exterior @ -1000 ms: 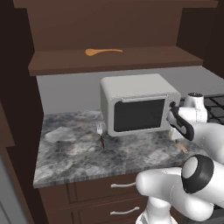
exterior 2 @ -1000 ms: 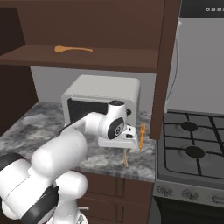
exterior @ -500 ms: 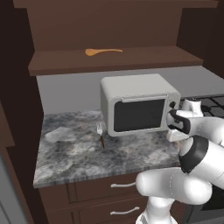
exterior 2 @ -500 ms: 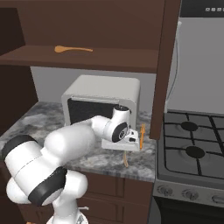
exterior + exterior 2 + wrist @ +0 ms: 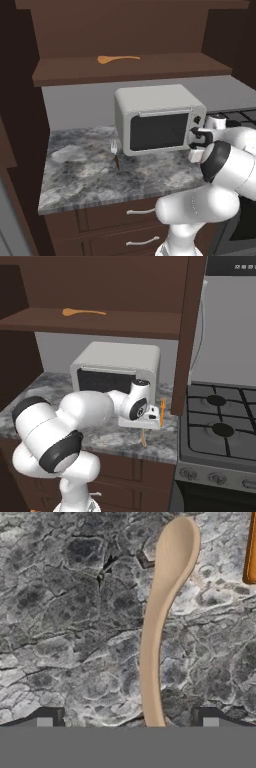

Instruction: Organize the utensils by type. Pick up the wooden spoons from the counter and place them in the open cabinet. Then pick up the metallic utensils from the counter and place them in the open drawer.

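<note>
White arm [image 5: 85, 411] bent low and forward, hand pointing down, fingers [image 5: 50, 718] spread wide.

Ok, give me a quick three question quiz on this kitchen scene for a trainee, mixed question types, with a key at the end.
1. True or false: one wooden spoon already lies on the cabinet shelf.
2. What lies on the counter left of the microwave?
3. The pale spoon below the gripper is: A) gripped, B) lying between open fingers, C) in the drawer.

Key: 1 true; 2 the fork; 3 B.
</note>
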Available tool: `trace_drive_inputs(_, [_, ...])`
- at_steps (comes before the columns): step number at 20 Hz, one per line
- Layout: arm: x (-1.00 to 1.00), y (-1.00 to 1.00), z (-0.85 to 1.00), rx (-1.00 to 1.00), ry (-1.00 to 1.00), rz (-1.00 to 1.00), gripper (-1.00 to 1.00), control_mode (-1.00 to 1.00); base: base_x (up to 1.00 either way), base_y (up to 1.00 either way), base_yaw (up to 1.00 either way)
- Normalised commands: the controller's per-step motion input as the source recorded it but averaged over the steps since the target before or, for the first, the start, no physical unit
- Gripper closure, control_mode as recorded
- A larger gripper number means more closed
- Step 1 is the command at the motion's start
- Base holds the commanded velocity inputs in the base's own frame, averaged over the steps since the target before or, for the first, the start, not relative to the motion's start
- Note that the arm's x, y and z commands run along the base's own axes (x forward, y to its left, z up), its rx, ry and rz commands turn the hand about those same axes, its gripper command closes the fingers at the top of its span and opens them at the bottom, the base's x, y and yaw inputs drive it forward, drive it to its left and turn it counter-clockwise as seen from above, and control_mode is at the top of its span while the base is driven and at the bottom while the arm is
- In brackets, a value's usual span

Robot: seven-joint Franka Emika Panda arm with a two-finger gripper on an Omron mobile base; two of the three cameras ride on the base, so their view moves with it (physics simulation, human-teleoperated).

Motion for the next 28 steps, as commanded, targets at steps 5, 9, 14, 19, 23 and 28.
trace_drive_inputs(5, [0.07,-0.05,-0.22,0.0,-0.01,0.0,-1.0,-1.0,0.0,0.0,0.0])
trace_drive_inputs(9, [0.13,-0.07,-0.16,0.0,0.0,0.0,-1.0,-1.0,0.0,0.0,0.0])
trace_drive_inputs(14, [0.1,-0.07,-0.13,0.0,-0.02,0.0,-1.0,-1.0,0.0,0.0,0.0])
trace_drive_inputs(19, [0.17,-0.07,-0.09,0.0,-0.03,0.0,-1.0,-1.0,0.0,0.0,0.0])
trace_drive_inputs(23, [0.14,-0.03,-0.12,0.0,-0.04,0.0,-1.0,-1.0,0.0,0.0,0.0])
trace_drive_inputs(28, [-0.11,-0.01,-0.15,0.0,-0.06,0.0,1.0,-1.0,0.0,0.0,0.0])
